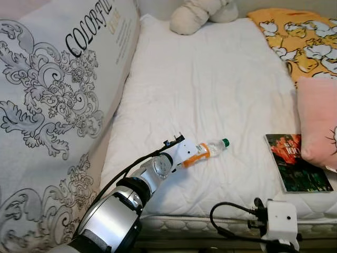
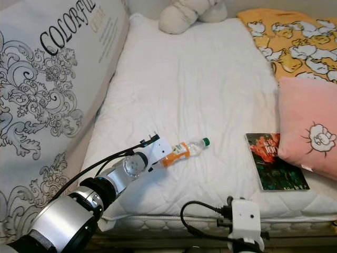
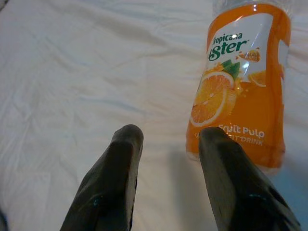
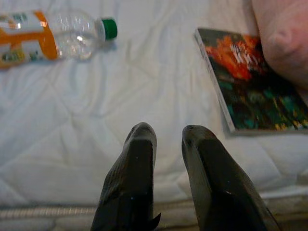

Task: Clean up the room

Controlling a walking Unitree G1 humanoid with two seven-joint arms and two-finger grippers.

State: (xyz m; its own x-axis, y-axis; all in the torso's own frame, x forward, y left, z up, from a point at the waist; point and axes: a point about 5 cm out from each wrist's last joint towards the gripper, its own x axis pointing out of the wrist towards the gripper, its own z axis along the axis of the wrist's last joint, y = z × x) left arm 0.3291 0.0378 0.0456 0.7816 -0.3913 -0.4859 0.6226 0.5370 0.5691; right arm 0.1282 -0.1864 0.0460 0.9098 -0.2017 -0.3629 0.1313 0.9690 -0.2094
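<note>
A plastic bottle (image 1: 208, 149) with an orange juice label and a green cap lies on its side on the white bed (image 1: 210, 79). My left arm reaches over the bed's front edge to it. In the left wrist view my left gripper (image 3: 171, 139) is open just above the sheet. The bottle (image 3: 240, 86) lies outside its fingers, beside one fingertip (image 3: 216, 142), and the gap holds nothing. My right gripper (image 4: 169, 132) hovers at the bed's front edge, its fingers slightly apart and empty. From there the bottle (image 4: 57, 31) and a book (image 4: 255, 86) lie farther in.
A dark book (image 1: 297, 163) lies at the bed's right front, partly under a pink pillow (image 1: 318, 121). A yellow patterned blanket (image 1: 300, 37) and a pale plush toy (image 1: 200, 13) sit at the back. A large printed cushion (image 1: 52, 105) leans along the left side.
</note>
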